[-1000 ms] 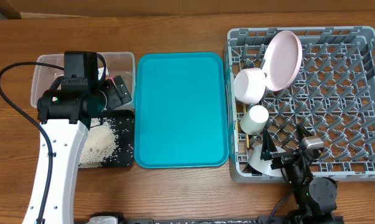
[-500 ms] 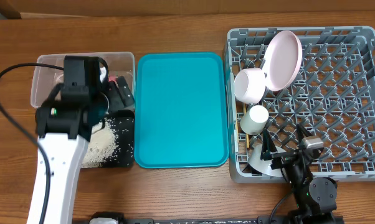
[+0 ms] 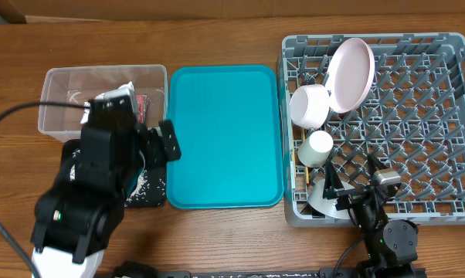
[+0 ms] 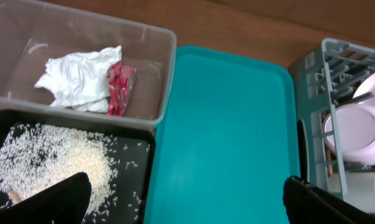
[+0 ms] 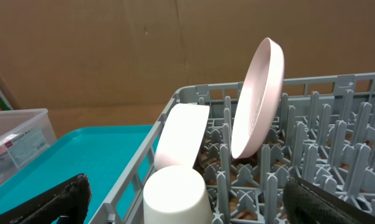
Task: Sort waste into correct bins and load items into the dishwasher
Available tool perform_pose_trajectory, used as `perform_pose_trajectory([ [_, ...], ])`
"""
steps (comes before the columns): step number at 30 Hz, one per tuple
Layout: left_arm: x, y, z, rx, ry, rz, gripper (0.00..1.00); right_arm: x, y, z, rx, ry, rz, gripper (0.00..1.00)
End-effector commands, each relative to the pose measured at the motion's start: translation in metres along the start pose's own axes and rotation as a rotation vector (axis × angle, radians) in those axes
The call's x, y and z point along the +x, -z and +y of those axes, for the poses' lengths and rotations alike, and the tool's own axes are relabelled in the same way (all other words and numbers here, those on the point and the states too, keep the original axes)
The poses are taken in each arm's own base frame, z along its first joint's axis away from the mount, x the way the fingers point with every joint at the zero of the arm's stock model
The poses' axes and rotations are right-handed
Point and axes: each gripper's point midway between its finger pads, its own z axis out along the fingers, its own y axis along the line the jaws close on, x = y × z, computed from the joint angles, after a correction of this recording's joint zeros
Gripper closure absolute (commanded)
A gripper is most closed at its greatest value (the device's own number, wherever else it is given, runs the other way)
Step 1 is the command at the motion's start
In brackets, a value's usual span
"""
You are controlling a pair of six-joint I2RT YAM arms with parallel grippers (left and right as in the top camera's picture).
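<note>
Pulling back: L gripper (image 4: 187, 202) is lifting off the bins and retreating toward the near table edge, left of the teal tray (image 4: 231, 124). A sec ago it was sitting over the clear tub (image 4: 156, 37). Jaws are gaping wide, carrying nothing. R gripper (image 5: 187, 199) isn't moving; it's also spread wide w/ nothing in it, hanging right of the teal tray over the rack (image 3: 441, 108) near corner.

Imo the waste is looking sorted. The napkin (image 4: 78, 78) + red wrapper (image 4: 120, 87) are lying in the tub and the rice (image 4: 56, 168) in the black tray (image 4: 134, 168), both bins just left of the teal tray. Right of it, the plate (image 3: 350, 73), bowl (image 3: 310, 106) and cup (image 3: 317, 147) are standing in the rack. Task is looking near done.

Hard to see: L arm is covering most of the black tray from overhead. The chopsticks (image 3: 300, 166) are showing only as a thin tan sliver by the cup, so can't confirm both.
</note>
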Motion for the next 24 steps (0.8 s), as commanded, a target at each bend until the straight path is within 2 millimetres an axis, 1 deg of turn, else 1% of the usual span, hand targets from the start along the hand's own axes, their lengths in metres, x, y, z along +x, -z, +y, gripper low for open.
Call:
perform_pose_trajectory([
  [1, 0.025, 0.000, 0.015, -0.030, -0.010, 0.018, 0.00, 0.001, 0.000, 0.000, -0.003, 0.004, -0.007, 0.00],
  [4, 0.055, -0.003, 0.023, -0.013, -0.003, 0.050, 0.00, 0.001, 0.000, 0.000, -0.003, 0.004, -0.007, 0.00],
  [6, 0.056, -0.005, 0.021, 0.025, 0.009, 0.002, 0.00, 0.001, 0.000, 0.000, -0.003, 0.004, -0.007, 0.00],
  [10, 0.048, -0.004, 0.009, 0.138, 0.032, -0.131, 0.00, 0.001, 0.000, 0.000, -0.003, 0.004, -0.007, 0.00],
  [15, 0.019, 0.009, -0.011, 0.307, 0.051, -0.377, 0.00, 0.001, 0.000, 0.000, -0.003, 0.004, -0.007, 0.00],
  [19, 0.000, 0.022, -0.020, 0.397, 0.014, -0.573, 0.00, 0.001, 0.000, 0.000, -0.003, 0.004, -0.007, 0.00],
  [21, -0.002, 0.026, -0.019, 0.420, 0.001, -0.647, 0.00, 0.001, 0.000, 0.000, -0.003, 0.004, -0.007, 0.00],
  [24, 0.004, 0.025, -0.015, 0.445, -0.006, -0.702, 0.00, 0.001, 0.000, 0.000, -0.003, 0.004, -0.007, 0.00],
])
